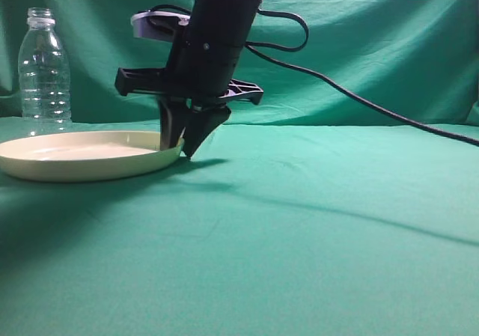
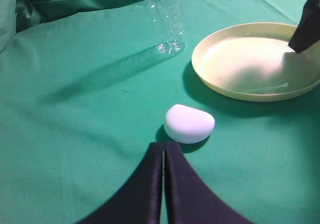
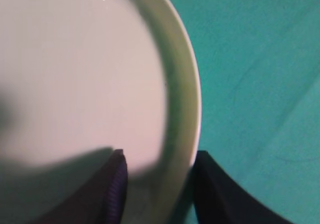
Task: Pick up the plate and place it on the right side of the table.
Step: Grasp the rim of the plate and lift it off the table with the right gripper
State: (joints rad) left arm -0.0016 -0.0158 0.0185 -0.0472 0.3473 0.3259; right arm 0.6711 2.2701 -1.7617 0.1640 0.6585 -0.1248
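Plates: one (image 1: 82, 156), rim between right gripper (image 3: 157, 184) fingers, seemingly unclamped.

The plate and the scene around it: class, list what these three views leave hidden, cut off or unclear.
- Exterior view: the plate runs off the left edge; the white object is not seen here.
- Right wrist view: the right gripper straddles the rim, but whether its fingers press it is unclear; the bottom edge cuts them.
- Left wrist view: the bottle top is cut off; the white object is unidentifiable; the left gripper is shut.
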